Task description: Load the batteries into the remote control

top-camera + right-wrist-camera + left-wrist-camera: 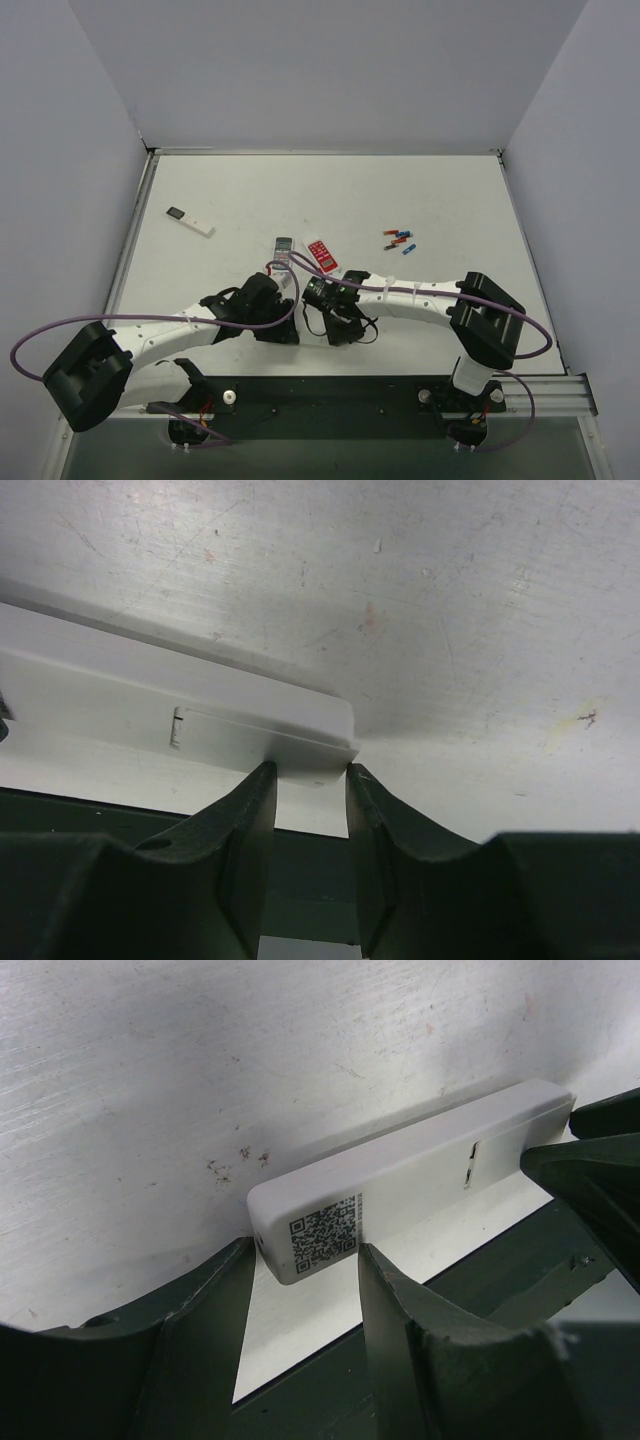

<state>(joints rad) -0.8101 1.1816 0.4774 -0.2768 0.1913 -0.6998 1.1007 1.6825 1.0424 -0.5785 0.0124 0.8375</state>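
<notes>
At the near middle of the counter (400, 190), the remote control (420, 1175) is pinched at its QR-code end by the left pincer (305, 1255). At the other end the right pincer (305, 770) is narrowly parted, and whether it grips cannot be told. Farther off, at two o'clock, the batteries (400, 240) are scattered.

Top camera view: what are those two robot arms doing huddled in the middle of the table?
Both arms are working on a long slim white remote control, its back showing a QR sticker and a battery-cover seam. The left pincer clasps the sticker end; the right pincer is at the other end, grip unclear. The tiny red and blue batteries lie loose on the white table, off to the right, not loaded yet.
</notes>
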